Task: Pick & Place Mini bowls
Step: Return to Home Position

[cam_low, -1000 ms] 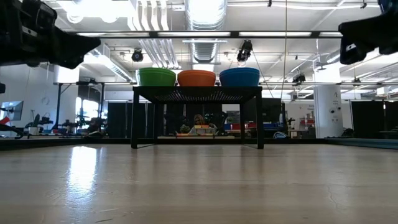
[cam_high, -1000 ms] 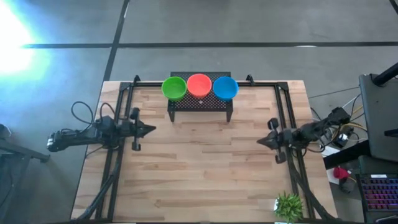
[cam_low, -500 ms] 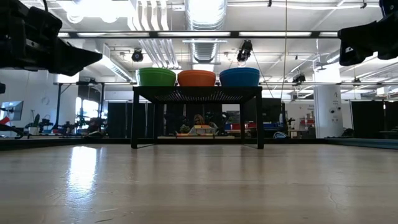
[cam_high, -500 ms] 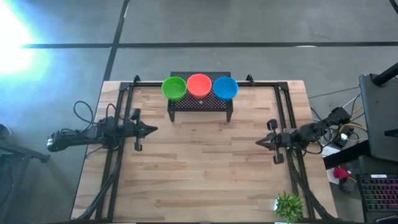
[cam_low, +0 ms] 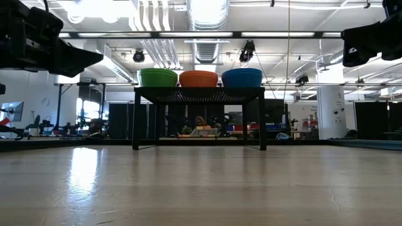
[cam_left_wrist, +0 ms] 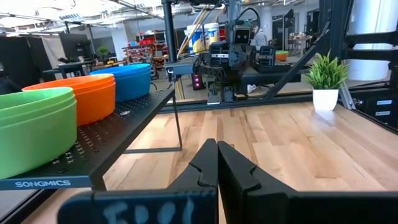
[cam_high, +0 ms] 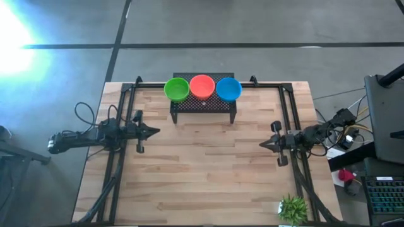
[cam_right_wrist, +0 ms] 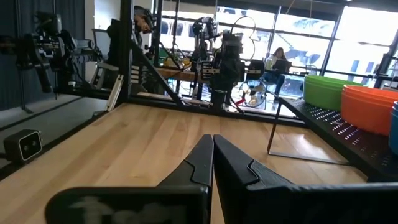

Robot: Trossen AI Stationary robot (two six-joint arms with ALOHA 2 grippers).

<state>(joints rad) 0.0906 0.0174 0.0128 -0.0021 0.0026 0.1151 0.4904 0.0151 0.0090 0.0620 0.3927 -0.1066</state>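
Idling, unmoved lately: left end effector [cam_high: 154,132], right end effector [cam_high: 262,144] pressed together, empty; bowls [cam_high: 202,86] on shelf [cam_high: 203,106], job looks done.

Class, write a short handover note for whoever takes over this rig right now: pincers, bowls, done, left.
Left pincer: shut, empty, above the table, left side.
Right pincer: shut, empty, above the right side.
Bowls: green stack, orange-red stack, blue stack, side by side on the black shelf.
Done: every bowl in view is shelved.
Left: probably only homing both arms.
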